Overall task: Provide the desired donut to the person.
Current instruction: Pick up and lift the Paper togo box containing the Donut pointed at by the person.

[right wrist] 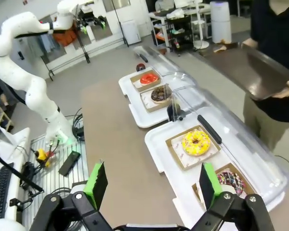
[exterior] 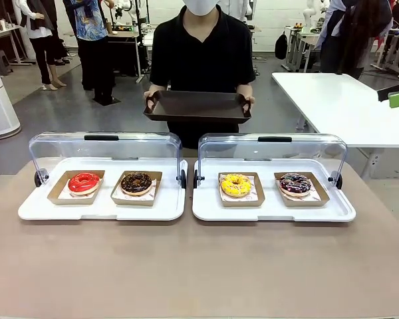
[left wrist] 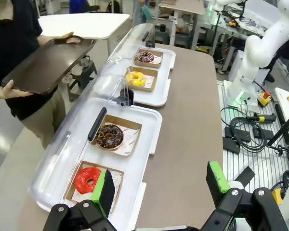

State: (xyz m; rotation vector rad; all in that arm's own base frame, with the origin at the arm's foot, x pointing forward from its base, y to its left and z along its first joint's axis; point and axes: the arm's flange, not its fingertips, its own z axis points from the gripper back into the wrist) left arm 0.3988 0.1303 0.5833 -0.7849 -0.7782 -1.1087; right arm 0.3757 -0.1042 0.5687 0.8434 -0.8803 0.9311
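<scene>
Nothing is held: the left gripper (left wrist: 160, 183) and the right gripper (right wrist: 151, 182) both hover with jaws spread wide on the robot's side of the table, well back from the food. The four candidates sit in brown card holders on two white serving trays (exterior: 33, 211), their clear lids (exterior: 60, 143) swung back: a red donut (exterior: 84, 182) and a chocolate donut (exterior: 136, 183) on the left, a yellow donut (exterior: 236, 185) and a purple sprinkled donut (exterior: 295, 183) on the right. The person (exterior: 201, 46) stands at the far side holding out a dark tray (exterior: 197, 105) with both hands (so no finger points, and which donut is wanted cannot be told here). The sensible course is to settle the choice first, use the arm on that side, come down from above clear of the raised lid, and probably pinch the card holder's wall, not the glaze
</scene>
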